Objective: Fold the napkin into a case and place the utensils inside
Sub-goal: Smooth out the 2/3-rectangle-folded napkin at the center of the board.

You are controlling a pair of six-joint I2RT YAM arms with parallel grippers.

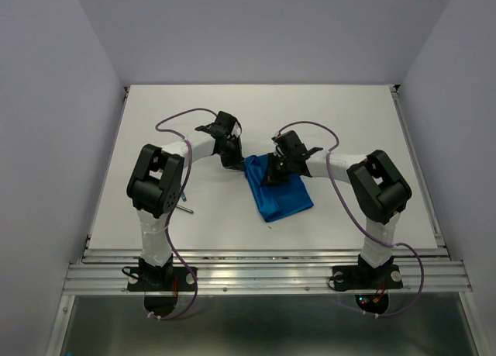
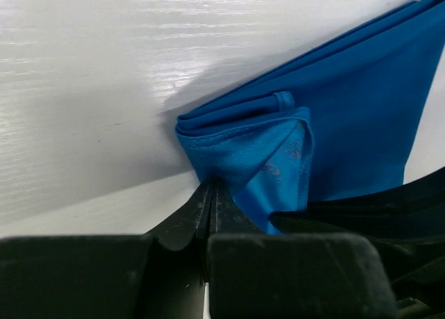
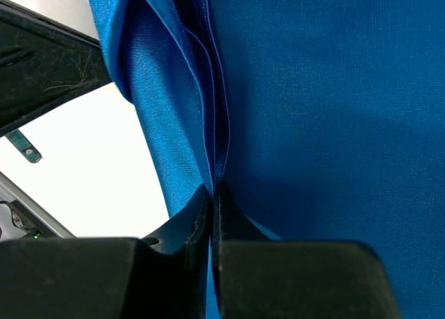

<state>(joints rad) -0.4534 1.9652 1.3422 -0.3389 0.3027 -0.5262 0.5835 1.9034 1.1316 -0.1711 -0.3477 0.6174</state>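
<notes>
The bright blue napkin [image 1: 283, 197] lies folded in layers at the middle of the table, its far end lifted between the two arms. My left gripper [image 1: 236, 160] is shut on the napkin's far left corner [image 2: 236, 149], the fingertips [image 2: 201, 201] pinching the bunched cloth. My right gripper [image 1: 273, 170] is shut on a layered edge of the napkin [image 3: 334, 124], its jaws pressed together at the fold [image 3: 213, 187]. A slim grey metal utensil [image 1: 186, 209] lies by the left arm. A teal-green piece [image 3: 24, 146] shows at the left of the right wrist view.
The white table [image 1: 349, 115] has raised metal rails along its right and near edges [image 1: 263, 267]. The two grippers stand close together. The left arm's black body [image 3: 42, 62] shows in the right wrist view.
</notes>
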